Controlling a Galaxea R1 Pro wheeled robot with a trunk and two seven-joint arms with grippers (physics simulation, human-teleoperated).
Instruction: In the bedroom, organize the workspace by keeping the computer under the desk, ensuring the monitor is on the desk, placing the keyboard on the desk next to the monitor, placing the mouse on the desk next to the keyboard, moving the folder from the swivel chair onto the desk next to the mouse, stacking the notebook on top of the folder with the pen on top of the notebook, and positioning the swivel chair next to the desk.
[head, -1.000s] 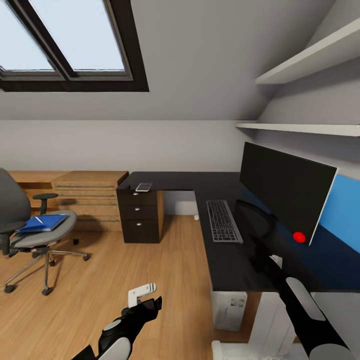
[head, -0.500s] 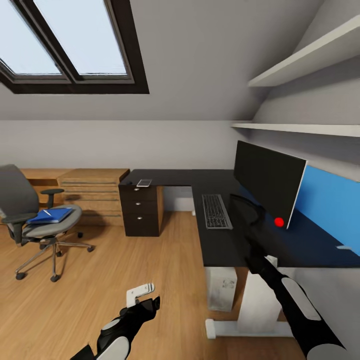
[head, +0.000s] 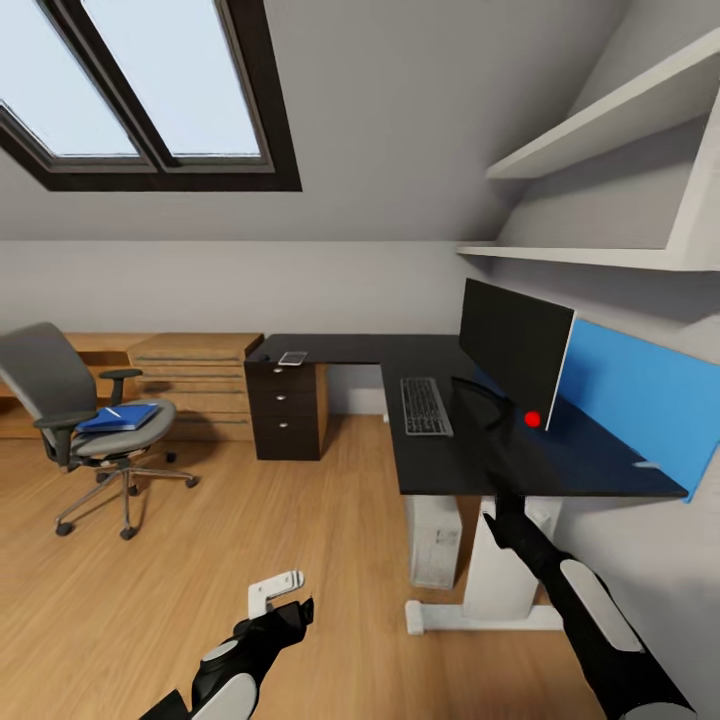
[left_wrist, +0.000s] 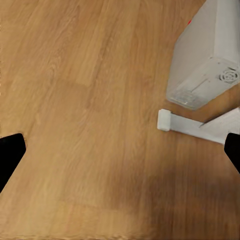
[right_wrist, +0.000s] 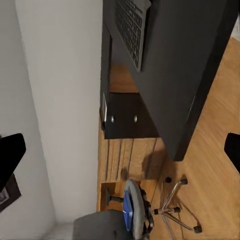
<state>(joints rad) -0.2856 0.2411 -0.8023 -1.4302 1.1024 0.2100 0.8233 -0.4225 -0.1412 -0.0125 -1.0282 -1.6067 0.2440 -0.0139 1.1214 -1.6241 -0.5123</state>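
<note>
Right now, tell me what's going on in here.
The robot stands on the wood floor facing the desk, holding nothing; the left gripper and right gripper are both open. The monitor and keyboard are on the desk, and the computer sits under it. The folder lies on the chair, which stands apart from the desk.

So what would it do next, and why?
Probably roll toward the swivel chair. The blue folder lies on its seat, far from the desk. Both claws look open and empty: left claw, right claw.
</note>
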